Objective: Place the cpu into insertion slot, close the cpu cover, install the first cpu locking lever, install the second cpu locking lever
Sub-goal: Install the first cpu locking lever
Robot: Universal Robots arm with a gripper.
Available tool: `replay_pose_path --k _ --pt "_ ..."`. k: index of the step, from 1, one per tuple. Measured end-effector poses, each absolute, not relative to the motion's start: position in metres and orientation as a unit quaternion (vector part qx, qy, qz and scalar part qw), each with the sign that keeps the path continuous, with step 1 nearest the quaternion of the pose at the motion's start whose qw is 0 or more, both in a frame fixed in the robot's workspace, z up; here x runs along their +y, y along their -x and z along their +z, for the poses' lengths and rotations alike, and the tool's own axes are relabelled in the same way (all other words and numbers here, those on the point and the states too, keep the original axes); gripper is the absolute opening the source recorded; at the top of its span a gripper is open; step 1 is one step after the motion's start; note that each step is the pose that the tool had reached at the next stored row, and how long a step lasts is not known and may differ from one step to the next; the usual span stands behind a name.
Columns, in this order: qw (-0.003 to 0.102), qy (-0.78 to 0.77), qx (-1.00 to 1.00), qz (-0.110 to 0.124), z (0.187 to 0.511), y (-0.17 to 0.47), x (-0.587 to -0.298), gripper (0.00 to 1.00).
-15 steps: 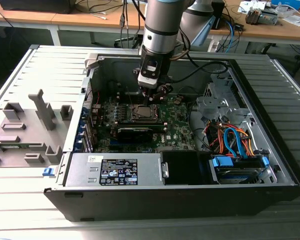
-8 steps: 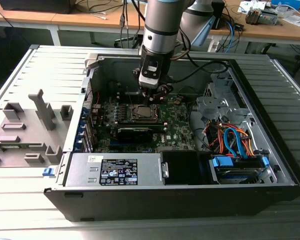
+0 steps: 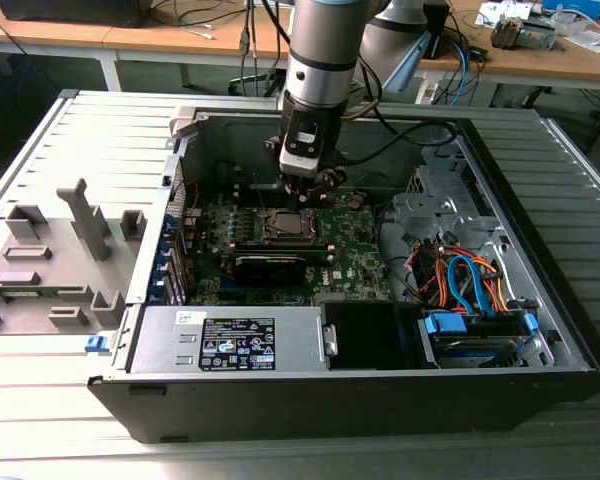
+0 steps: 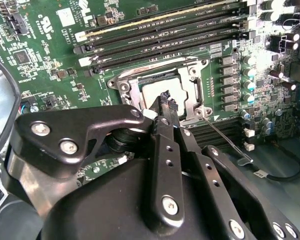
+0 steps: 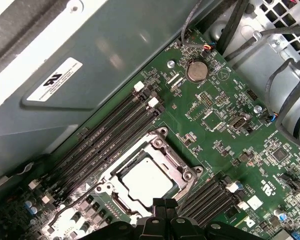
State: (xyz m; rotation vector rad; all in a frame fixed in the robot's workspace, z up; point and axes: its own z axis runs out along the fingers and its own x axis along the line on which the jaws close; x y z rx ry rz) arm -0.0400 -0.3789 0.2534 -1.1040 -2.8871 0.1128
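The cpu (image 4: 162,90) (image 5: 144,181), a silvery square chip, lies in the insertion slot (image 3: 285,225) on the green board. The cpu cover (image 4: 190,90) (image 5: 177,165), a silver frame, lies flat around it, and the chip shows through the cover's window. A thin metal locking lever (image 4: 222,135) sticks out sideways from the socket's corner, away from the frame. My gripper (image 4: 165,102) (image 5: 165,204) (image 3: 315,182) hovers just above the socket's edge. Its black fingers are shut together with nothing between them.
Black memory slots (image 5: 110,135) run along both sides of the socket, inside an open computer case (image 3: 540,330). A long black card (image 3: 280,262) lies beside the socket, with cables (image 3: 460,280) and a drive bay at the exterior view's right. A grey fixture (image 3: 50,250) stands outside the case.
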Motion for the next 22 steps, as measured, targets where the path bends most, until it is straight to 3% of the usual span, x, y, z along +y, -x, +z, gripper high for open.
replay_pose_path --k 22 --pt "0.023 0.323 -0.945 0.037 0.2534 0.04 -0.3789 0.11"
